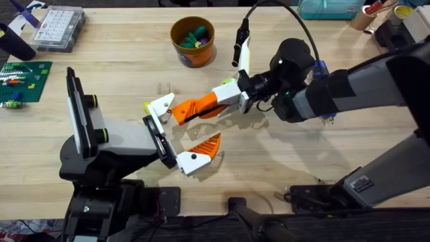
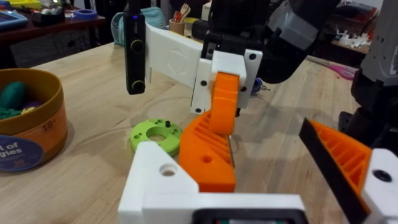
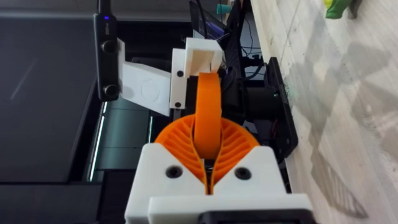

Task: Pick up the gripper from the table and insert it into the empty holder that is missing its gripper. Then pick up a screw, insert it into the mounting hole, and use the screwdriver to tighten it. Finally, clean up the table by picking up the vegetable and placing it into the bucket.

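Here, holds the gripper finger (image 1: pixel 195 107) in the right gripper (image 3: pixel 208 138), jaws pinched tight on the ribbed orange wedge, well out from its orange base. Carries it above the table (image 1: pixel 322 154), base end turned toward the holder (image 1: pixel 160 104), the white bracket with the yellow tab at the end of the left arm. Looks to be touching the bracket already, though cannot tell whether the base is fully seated or only resting at the mouth.

Keeps the left gripper (image 1: pixel 208 122) spread wide: holder on the far side, fitted finger (image 1: pixel 203 148) on the near side, well apart, gripping nothing of its own.

Leaves the green ring lying flat on the table just behind the meeting point, outside the bucket (image 1: pixel 193 42), which stands farther back with toys inside.

Probably sits in the insertion step, with screw, tightening and clean-up not yet done.

Risks from here:
- Could jam the base at the bracket's edge if it is pushed in tilted, since the hold is far from the base and gives little control over its angle.
- Could slip along the ribbed wedge under a hard push, or shove the left arm aside.
- Could drop the finger onto the table if the jaws let go before the base is home.
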Controlling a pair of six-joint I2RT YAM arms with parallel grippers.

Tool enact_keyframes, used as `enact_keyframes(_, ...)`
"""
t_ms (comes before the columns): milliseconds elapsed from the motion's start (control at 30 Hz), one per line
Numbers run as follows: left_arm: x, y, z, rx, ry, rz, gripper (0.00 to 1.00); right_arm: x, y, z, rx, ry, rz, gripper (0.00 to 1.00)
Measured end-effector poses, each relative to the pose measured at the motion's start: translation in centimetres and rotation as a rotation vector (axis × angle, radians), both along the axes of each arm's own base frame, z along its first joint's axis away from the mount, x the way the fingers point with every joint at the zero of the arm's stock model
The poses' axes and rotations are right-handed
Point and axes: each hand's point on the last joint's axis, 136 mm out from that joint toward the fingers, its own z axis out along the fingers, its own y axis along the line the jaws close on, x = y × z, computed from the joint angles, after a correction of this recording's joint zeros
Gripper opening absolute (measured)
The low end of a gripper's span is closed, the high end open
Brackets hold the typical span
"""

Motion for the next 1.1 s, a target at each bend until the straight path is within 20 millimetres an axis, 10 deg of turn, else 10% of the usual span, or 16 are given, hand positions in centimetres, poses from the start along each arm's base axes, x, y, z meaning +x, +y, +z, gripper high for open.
enact_keyframes(1100,-0.1,-0.1,0.0,0.012,-0.019,-0.012,0.986,-1.5,-0.8,1.9,0.047,-0.089,0.083,0.020)
